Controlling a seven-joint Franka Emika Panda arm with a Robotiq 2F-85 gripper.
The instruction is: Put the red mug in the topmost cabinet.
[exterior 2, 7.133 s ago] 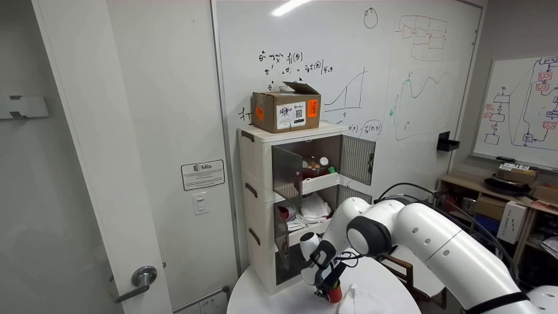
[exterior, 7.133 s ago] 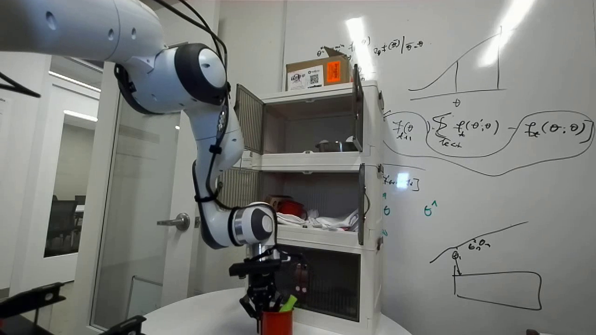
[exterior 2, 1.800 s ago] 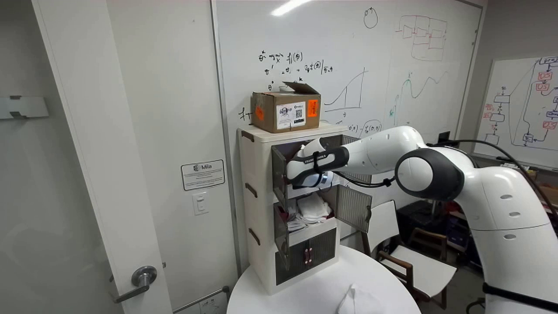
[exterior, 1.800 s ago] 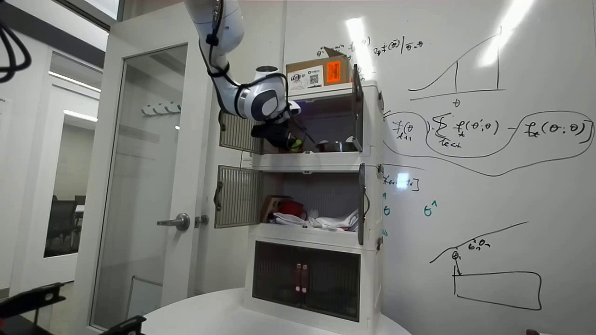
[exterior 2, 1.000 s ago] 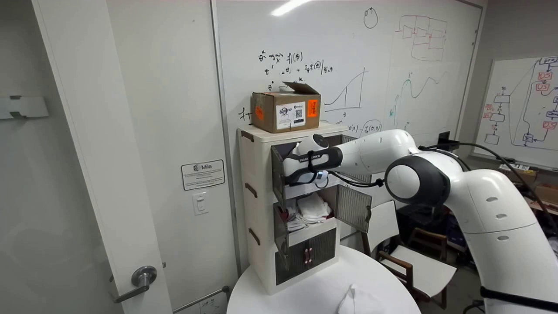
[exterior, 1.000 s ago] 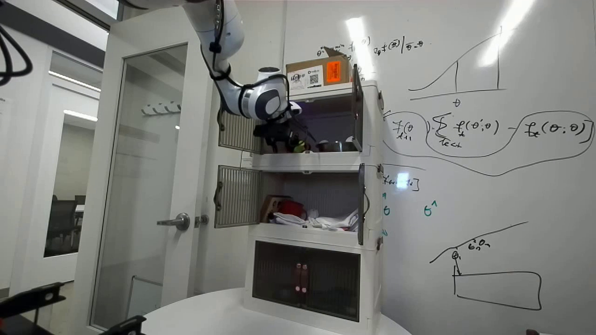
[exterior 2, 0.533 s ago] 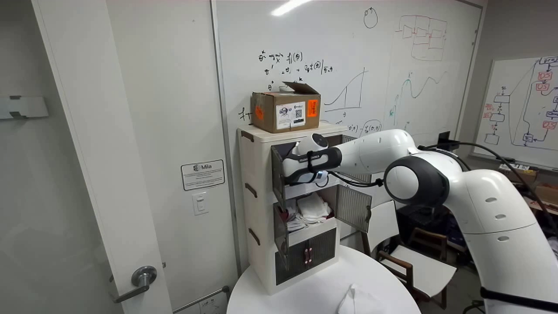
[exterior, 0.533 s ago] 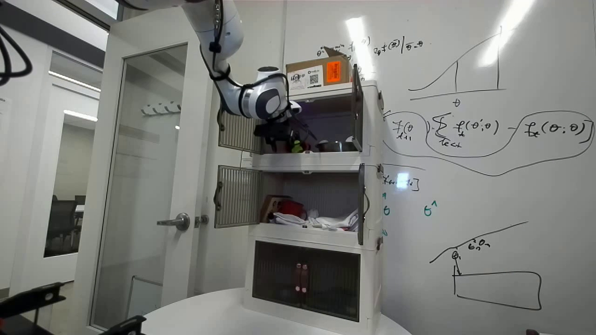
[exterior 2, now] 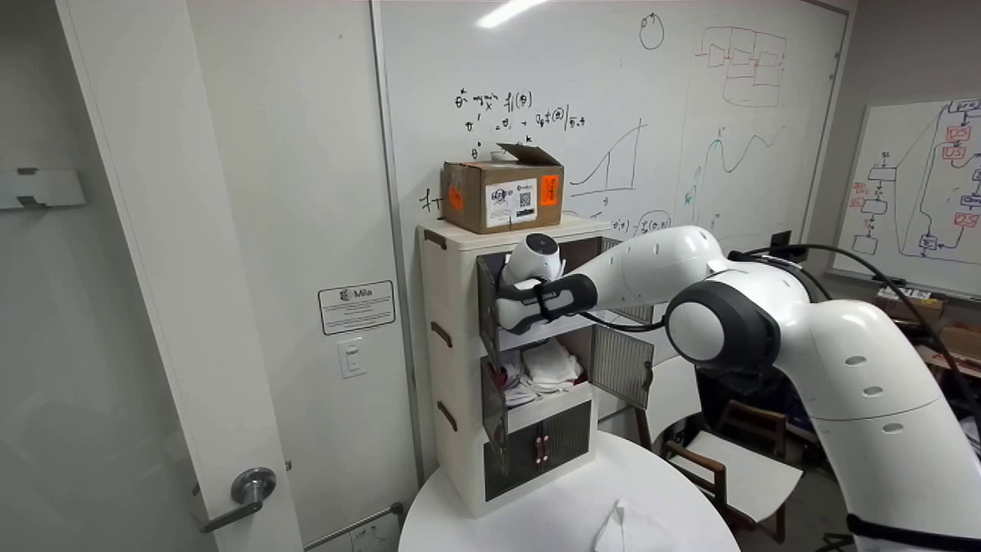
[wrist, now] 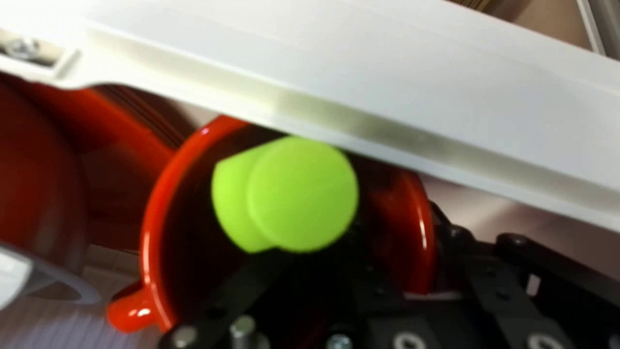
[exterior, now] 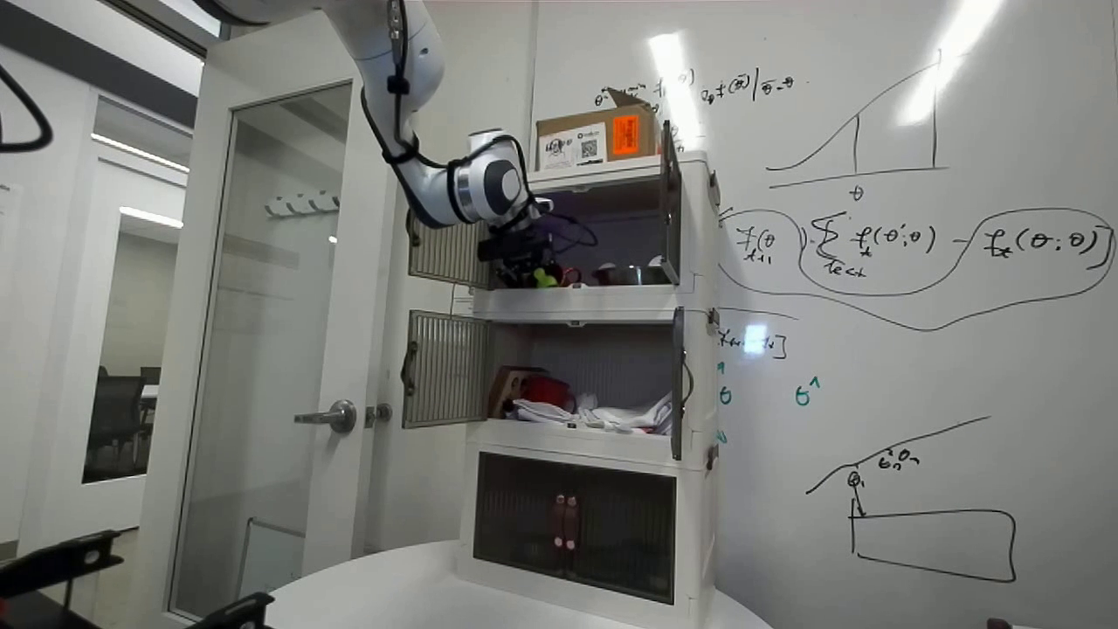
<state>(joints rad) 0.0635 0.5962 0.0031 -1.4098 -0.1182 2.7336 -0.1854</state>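
Note:
The red mug (wrist: 404, 213) is inside the topmost cabinet, behind its white front sill (wrist: 339, 72) in the wrist view. A yellow-green object (wrist: 302, 194) sits in the mug. In an exterior view only a bit of the red mug (exterior: 573, 276) shows beside the yellow-green object (exterior: 546, 278). My gripper (wrist: 407, 242) has one finger inside the mug and one outside, with a gap around the rim, and looks open. The gripper (exterior: 528, 266) is in the left part of the topmost cabinet (exterior: 603, 301). In an exterior view the arm hides the mug and gripper.
Both doors of the topmost cabinet stand open, left (exterior: 447, 249) and right (exterior: 671, 205). A pot (exterior: 631, 275) stands right of the mug. White cloths (exterior: 624, 415) lie in the middle compartment. A cardboard box (exterior: 596, 138) sits on top.
The mug went from the table up into the topmost cabinet with the gripper. In the last half second the hand tilted and shifted slightly left, and the yellow-green object shifted left too.

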